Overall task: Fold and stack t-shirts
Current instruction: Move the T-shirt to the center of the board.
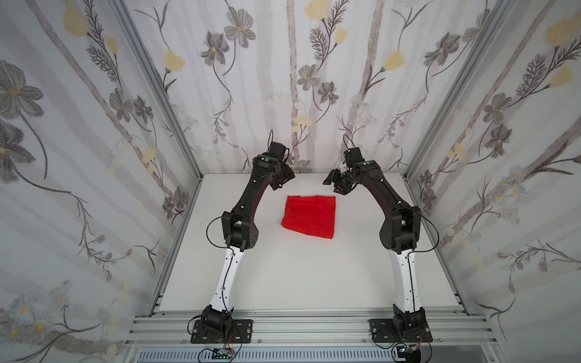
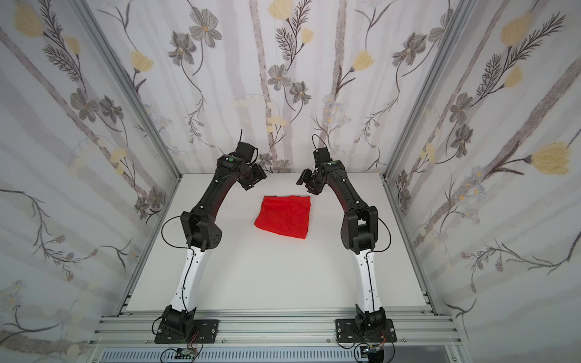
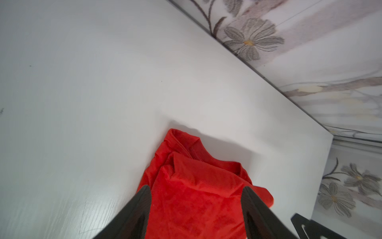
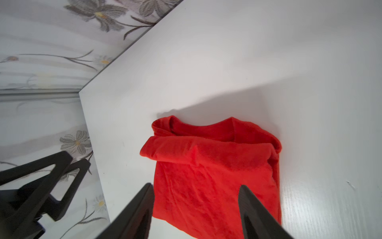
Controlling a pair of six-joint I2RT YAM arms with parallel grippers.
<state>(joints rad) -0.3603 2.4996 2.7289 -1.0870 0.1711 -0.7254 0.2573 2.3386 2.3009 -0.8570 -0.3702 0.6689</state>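
The t-shirt (image 1: 309, 217) (image 2: 284, 217) is bright red and lies folded into a rough square on the white table, toward the far middle. My left gripper (image 1: 284, 179) (image 2: 256, 179) hovers off its far left corner. My right gripper (image 1: 334, 184) (image 2: 306, 184) hovers off its far right corner. In the left wrist view the left gripper (image 3: 196, 188) is open, with the shirt (image 3: 196, 207) lying on the table beyond its fingers. In the right wrist view the right gripper (image 4: 196, 186) is open too, above the folded shirt (image 4: 217, 169), holding nothing.
The white table (image 1: 298, 276) is boxed in by flower-patterned walls (image 1: 94, 157) with aluminium posts (image 1: 176, 125) at the back corners. The far wall stands just behind both grippers. An aluminium rail (image 1: 314, 327) carrying both arm bases runs along the front edge.
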